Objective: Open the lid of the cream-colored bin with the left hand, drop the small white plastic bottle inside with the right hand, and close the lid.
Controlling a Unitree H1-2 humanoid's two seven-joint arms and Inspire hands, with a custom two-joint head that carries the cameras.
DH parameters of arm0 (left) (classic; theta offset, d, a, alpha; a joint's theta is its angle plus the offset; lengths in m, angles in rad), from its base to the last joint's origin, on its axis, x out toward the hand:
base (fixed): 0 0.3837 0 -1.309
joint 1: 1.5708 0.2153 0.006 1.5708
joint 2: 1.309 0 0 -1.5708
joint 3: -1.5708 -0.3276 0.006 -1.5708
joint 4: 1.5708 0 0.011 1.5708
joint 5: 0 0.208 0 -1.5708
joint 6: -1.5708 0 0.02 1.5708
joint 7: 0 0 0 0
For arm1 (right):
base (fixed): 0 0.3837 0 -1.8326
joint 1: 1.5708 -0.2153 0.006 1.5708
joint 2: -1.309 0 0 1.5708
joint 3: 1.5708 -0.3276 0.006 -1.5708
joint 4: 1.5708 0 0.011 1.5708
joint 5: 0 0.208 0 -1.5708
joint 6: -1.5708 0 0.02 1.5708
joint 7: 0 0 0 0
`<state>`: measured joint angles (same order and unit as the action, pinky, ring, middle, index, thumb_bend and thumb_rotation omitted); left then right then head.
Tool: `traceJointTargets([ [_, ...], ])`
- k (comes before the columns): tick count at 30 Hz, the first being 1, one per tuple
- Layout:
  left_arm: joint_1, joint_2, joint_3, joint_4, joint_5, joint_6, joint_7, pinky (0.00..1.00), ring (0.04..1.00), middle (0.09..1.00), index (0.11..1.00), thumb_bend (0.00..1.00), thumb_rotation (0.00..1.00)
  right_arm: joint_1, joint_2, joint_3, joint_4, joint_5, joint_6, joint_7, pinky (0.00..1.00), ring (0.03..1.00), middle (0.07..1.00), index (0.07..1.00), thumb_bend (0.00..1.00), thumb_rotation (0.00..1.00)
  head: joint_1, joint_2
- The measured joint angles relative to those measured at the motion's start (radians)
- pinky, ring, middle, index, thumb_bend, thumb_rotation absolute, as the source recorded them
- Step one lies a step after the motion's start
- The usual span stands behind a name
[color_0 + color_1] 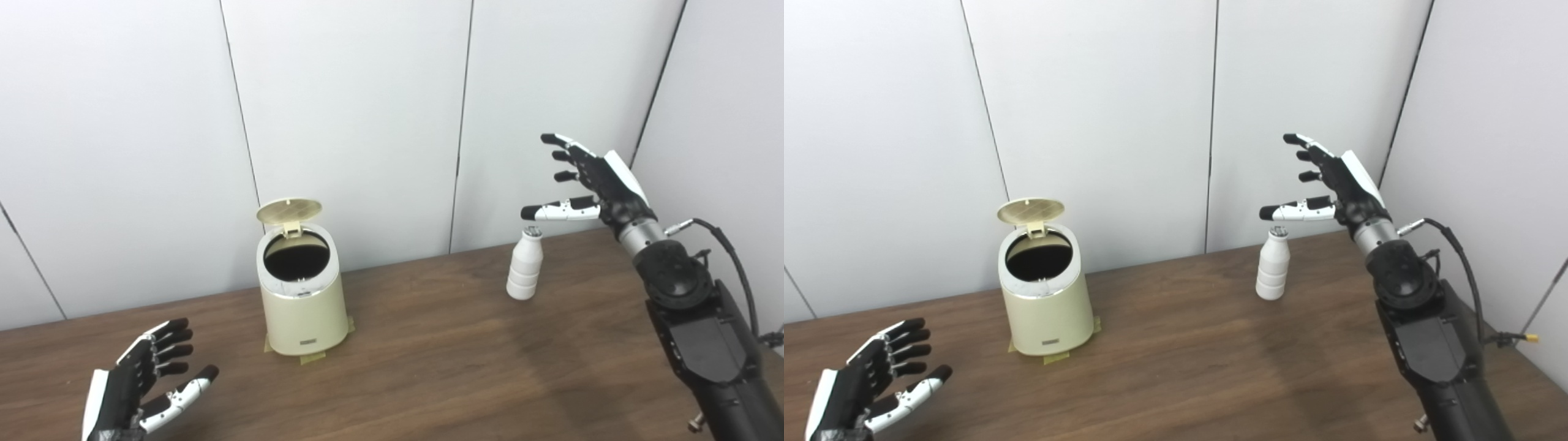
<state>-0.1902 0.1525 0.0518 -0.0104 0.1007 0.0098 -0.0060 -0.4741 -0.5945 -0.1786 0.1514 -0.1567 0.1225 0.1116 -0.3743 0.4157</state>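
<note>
**Bottle upright on the worktop, right hand spread above its cap, bin lid up**

While the small white ribbed plastic bottle (525, 267) stands upright right of centre in the frame, its long axis runs vertically, with the narrow neck and cap pointing up and the broad base resting on the dark brown wooden worktop (429, 361). It stands near the back edge of the worktop, close to the pale panelled wall (355, 110).

Above it, in the upper right of the frame, the right hand (597, 180) hangs with its fingers (566, 147) spread apart and holding nothing. The thumb (558, 211) reaches out towards the left of the frame, its tip just over the bottle's cap; it does not touch the cap. The other fingers are higher up and clear of the bottle.

Left of centre stands the cream-coloured round bin (302, 294), upright, well apart from the bottle. Its round hinged lid (289, 210) is raised at the back, leaving the dark opening exposed. A small dark label sits low on the bin's front, too small to read. Strips of yellowish tape (313, 359) show at the foot of the bin.

At the lower left of the frame, the left hand (144, 383) hovers low over the worktop, palm turned inward, fingers apart and holding nothing, well apart from the bin.
</note>
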Motion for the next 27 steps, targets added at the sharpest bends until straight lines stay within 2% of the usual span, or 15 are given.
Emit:
traceJointTargets([
  [6,0.0,0.004,0.0,0.0,0.0,0.0,0.0,0.65,0.723,0.753,0.784,0.65,0.0,0.043,0.004,-0.001,0.003,0.042,0.07,0.025,0.81,0.937,0.999,0.968,0.86,0.18,-0.002,0.003],
  [9,0.0,0.004,-0.001,0.0,0.0,0.0,-0.001,0.65,0.723,0.757,0.785,0.65,0.0,0.048,0.01,-0.004,0.02,0.063,0.074,0.027,0.83,0.937,0.988,0.978,0.85,0.16,-0.002,0.005],
  [14,0.0,0.005,-0.002,0.0,0.001,0.0,-0.003,0.66,0.725,0.759,0.787,0.65,0.0,0.072,0.023,0.01,0.067,0.063,0.072,0.027,0.88,0.932,0.98,0.997,0.78,0.14,-0.002,0.008],
  [18,0.0,0.008,-0.002,0.0,0.0,0.0,-0.004,0.65,0.716,0.753,0.776,0.66,0.0,0.085,0.031,0.008,0.107,0.083,0.064,0.028,0.86,0.954,0.997,1.0,0.85,0.21,0.005,0.012],
  [21,0.0,0.008,-0.002,0.0,-0.003,0.0,-0.006,0.64,0.715,0.751,0.772,0.66,0.0,0.088,0.04,0.005,0.133,0.092,0.062,0.026,0.9,0.945,0.996,1.0,0.82,0.19,0.005,0.014],
  [27,0.0,0.008,-0.002,-0.002,-0.004,0.002,-0.007,0.64,0.709,0.742,0.77,0.65,0.0,0.09,0.086,-0.005,0.198,0.099,0.017,-0.003,0.87,0.918,0.969,0.976,0.83,0.15,0.006,0.018],
])
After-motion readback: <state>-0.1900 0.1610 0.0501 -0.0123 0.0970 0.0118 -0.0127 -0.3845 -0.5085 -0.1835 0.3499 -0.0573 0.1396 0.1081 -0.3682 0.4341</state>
